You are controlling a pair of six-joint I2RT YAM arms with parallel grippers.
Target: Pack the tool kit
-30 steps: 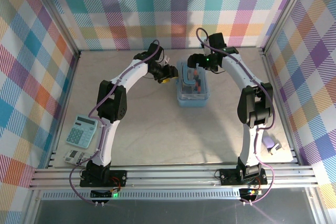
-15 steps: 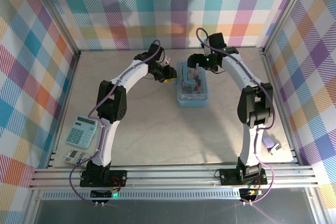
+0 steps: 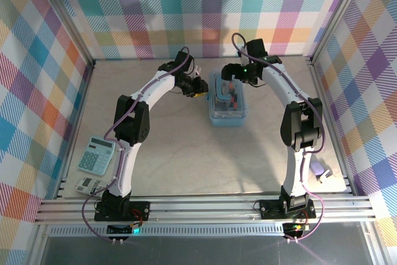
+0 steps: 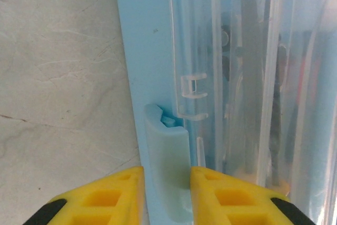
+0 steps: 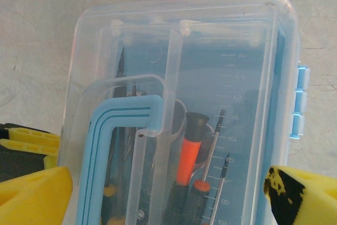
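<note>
1. We see the light blue see-through plastic box in the upper middle of the top view, on the pale stone-look table.
2. Its clear lid is on. Under it lie small tools, such as an orange-handled screwdriver.
3. The left gripper is at the box's left side. Its yellow fingers stand very close on each side of the pale blue latch. We cannot tell if they squeeze it.
4. The right gripper hangs over the box, spread wide and holding nothing.
5. A pale green calculator lies well apart, at the lower left.
</note>
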